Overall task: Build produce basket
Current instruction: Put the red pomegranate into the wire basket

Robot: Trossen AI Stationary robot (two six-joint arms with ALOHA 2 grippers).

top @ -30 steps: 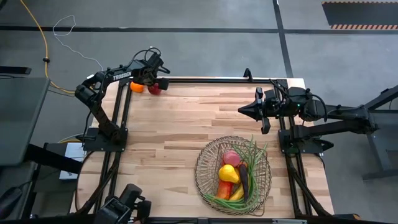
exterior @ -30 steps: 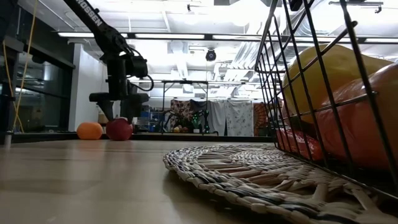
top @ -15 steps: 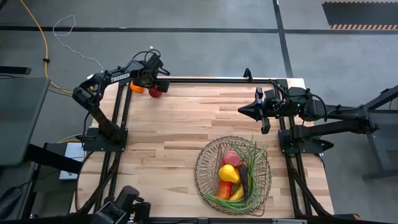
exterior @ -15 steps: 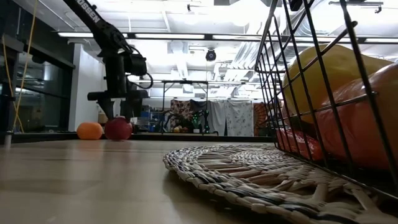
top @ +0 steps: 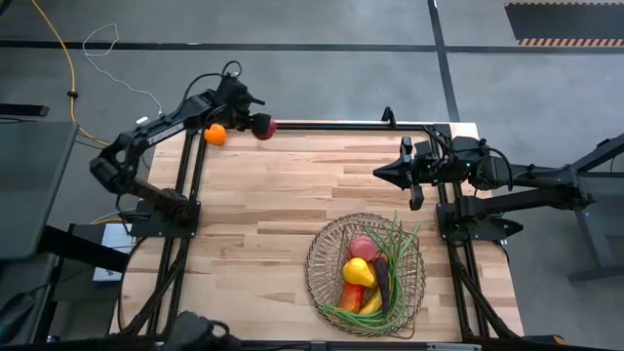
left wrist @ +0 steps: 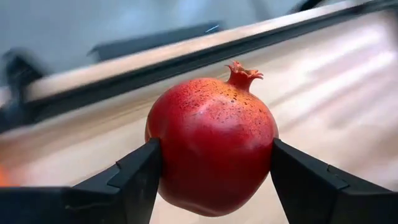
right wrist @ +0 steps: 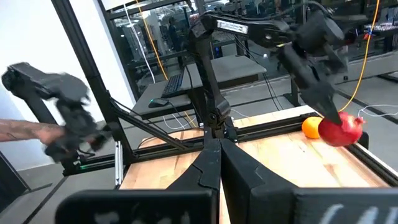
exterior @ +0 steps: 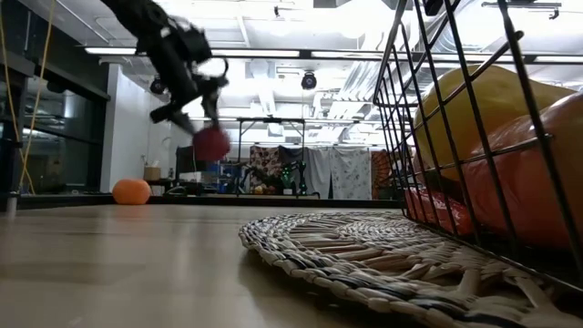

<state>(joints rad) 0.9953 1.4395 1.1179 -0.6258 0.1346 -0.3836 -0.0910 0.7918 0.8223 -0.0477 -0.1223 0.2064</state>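
The left gripper [top: 255, 124], jaws clenched on the red pomegranate [left wrist: 211, 146], has lifted it off the counter [top: 283, 205] where it sat a second ago beside the orange [top: 214, 135]; the right gripper [top: 380, 172], jaws closed, hangs unmoved beyond the basket [top: 322, 255].

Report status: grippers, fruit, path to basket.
Left gripper shut on pomegranate, lifted off table's far-left corner. Right gripper shut, idle. Orange on table. Basket part-filled; nothing in the way.
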